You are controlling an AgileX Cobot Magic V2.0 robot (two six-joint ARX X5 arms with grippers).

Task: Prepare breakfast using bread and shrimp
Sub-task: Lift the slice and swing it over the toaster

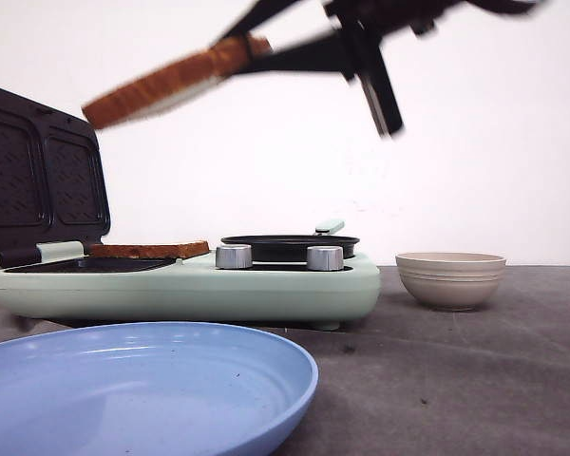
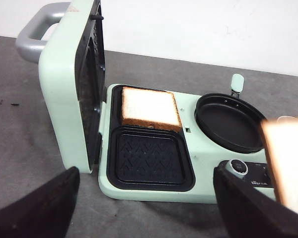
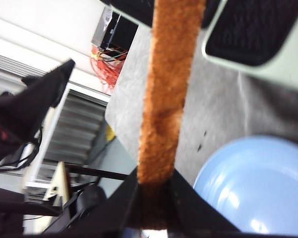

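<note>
1. bread: one slice (image 2: pixel 150 108) lies flat in the far tray of the mint-green sandwich maker (image 1: pixel 266 290), which stands toward the left side of the bench (image 1: pixel 475 370); the near tray beside it is bare.
2. the second slice (image 1: pixel 171 84) hangs in the air above the sandwich maker, tilted, crust edge toward the front camera.
3. the right gripper (image 3: pixel 156 198) has its fingers clamped on one end of that raised slice, the crust running up between them in the right wrist view.
4. the left gripper (image 2: pixel 144 198) has its fingers spread wide apart with nothing between them, hovering near the front of the sandwich maker.
5. the sandwich maker's lid (image 2: pixel 69 89) stands upright at its left end, and a small black pan (image 2: pixel 228 121) sits on its right half, behind two silver knobs.
6. a beige ribbed bowl (image 1: pixel 451 278) stands on the bench to the right of the appliance, apart from it; its contents cannot be seen.
7. a blue plate (image 1: pixel 142 380) lies at the bench's near edge, toward the left.
</note>
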